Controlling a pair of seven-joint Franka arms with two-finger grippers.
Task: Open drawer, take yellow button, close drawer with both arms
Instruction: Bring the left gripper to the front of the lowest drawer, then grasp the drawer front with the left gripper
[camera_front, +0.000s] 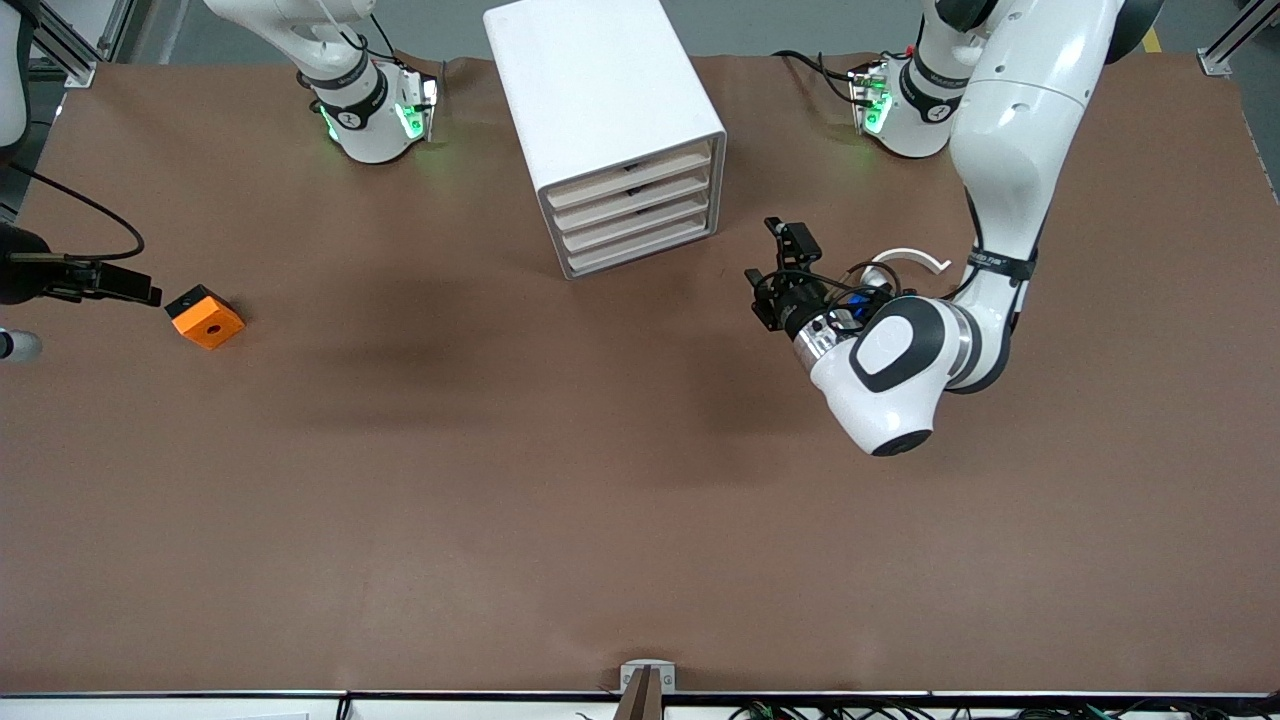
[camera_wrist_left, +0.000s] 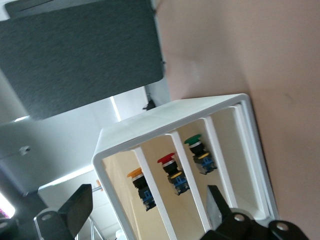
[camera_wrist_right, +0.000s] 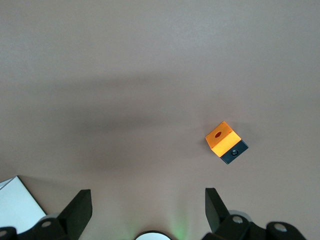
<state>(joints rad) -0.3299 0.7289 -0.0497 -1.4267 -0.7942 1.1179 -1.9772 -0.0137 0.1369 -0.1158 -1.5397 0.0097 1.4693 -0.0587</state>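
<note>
L gripper (camera_front: 762, 250) hangs just beside the cabinet (camera_front: 600, 90), toward the left arm's end. Its fingers are spread wide, prob. to reach into the cabinet & grasp the yellow button. All four compartments are open at the front. Only the left wrist view peeks inside the cabinet: the button (camera_wrist_left: 140, 182) sits there w/ a red one (camera_wrist_left: 167, 161) & a green one (camera_wrist_left: 192, 141). R gripper (camera_wrist_right: 147, 202), also spread, waits up high. Its view shows the cube (camera_wrist_right: 225, 142), well apart from the cabinet.
</note>
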